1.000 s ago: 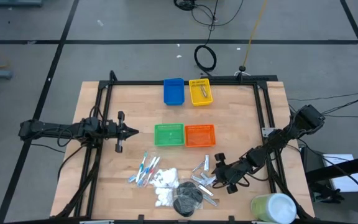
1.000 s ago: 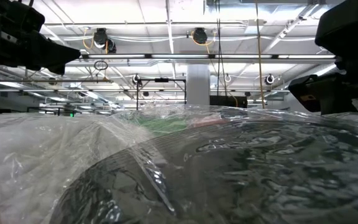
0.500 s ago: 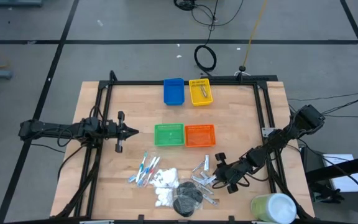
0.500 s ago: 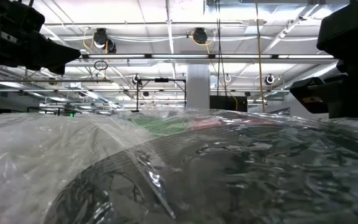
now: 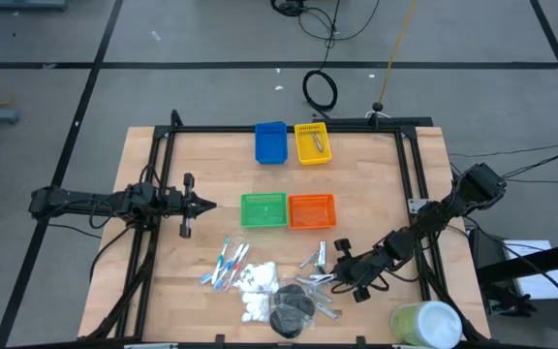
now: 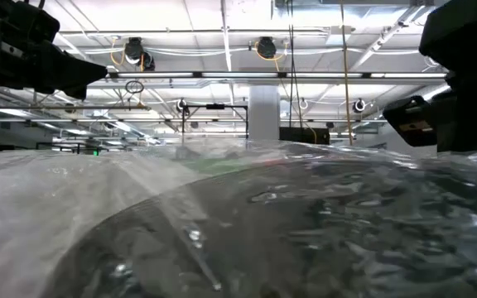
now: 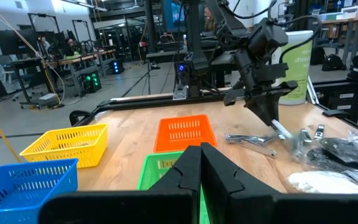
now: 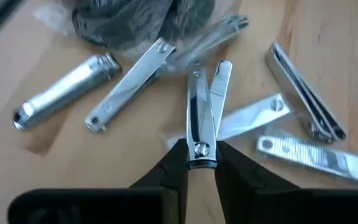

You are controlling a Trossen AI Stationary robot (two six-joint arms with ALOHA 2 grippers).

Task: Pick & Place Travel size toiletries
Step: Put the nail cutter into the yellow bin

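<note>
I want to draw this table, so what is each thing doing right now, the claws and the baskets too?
Right gripper: closed on a clipper, low over the clipper pile.
Left gripper: shut, empty, waiting at the table's left side.
Yellow bin: something pale inside.
Blue bin: looks empty.
Green bin: looks empty.
Orange bin: looks empty.
Other clippers: lying loose on the table.

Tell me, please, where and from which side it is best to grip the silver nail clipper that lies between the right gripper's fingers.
Grip the nail clipper at its riveted end, from above, pads on its two long edges. It lies flat and narrow, and the right gripper already straddles that end.
</note>
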